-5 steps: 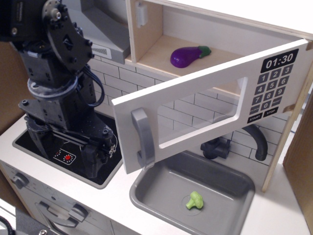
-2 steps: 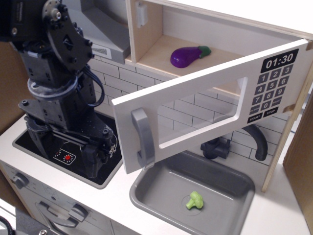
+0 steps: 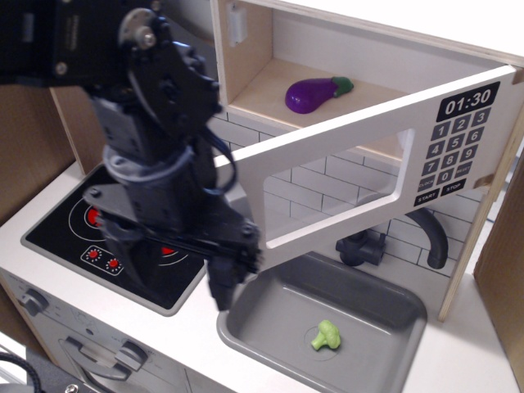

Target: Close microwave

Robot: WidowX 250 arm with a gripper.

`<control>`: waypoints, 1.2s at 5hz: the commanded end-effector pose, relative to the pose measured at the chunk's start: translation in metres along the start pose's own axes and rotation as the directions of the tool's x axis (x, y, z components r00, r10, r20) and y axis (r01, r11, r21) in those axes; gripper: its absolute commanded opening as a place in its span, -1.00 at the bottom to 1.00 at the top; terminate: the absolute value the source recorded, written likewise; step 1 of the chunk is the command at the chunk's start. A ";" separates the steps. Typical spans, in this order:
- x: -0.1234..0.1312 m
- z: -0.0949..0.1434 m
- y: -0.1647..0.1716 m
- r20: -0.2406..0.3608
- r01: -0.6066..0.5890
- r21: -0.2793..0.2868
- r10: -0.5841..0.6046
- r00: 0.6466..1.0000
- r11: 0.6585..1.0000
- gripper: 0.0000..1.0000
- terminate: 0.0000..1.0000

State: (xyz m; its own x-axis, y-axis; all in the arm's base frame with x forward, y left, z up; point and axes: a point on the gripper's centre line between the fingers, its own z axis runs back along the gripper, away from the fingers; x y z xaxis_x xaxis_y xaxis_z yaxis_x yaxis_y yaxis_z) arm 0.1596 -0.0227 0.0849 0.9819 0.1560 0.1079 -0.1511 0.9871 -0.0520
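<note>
The microwave is a pale-wood box at the top with a purple eggplant lying inside. Its wide white door stands swung open toward me, hinged at the right, with the black keypad at its right end. My black arm stands in front of the door's left end and hides the grey handle. My gripper points down at the door's lower left corner, above the sink's left rim. Whether it touches the door or how its jaws stand does not show.
A grey sink lies below the door with a green broccoli in it. A dark faucet stands behind it. A black stove top is at the left. A wooden side panel is at the right.
My arm has swung right from over the stove to the door's left end, now covering the handle. The door itself has not visibly moved.
</note>
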 end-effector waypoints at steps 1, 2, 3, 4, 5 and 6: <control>0.014 0.004 -0.059 0.038 -0.009 -0.059 0.011 0.999 0.998 1.00 -1.00; 0.026 -0.014 -0.085 0.024 -0.076 -0.064 0.078 0.997 0.995 1.00 -1.00; 0.035 -0.035 -0.101 0.039 -0.146 -0.093 0.150 0.988 0.985 1.00 -1.00; 0.047 -0.056 -0.105 0.072 -0.217 -0.129 0.228 0.971 0.968 1.00 -1.00; 0.063 -0.070 -0.095 0.103 -0.260 -0.122 0.273 0.957 0.958 1.00 -1.00; 0.081 -0.069 -0.078 0.141 -0.295 -0.127 0.311 0.940 0.947 1.00 -1.00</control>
State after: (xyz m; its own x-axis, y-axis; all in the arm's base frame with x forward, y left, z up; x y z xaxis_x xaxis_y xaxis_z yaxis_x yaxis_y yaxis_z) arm 0.2497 -0.0894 0.0182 0.8682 0.4508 0.2073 -0.4205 0.8903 -0.1749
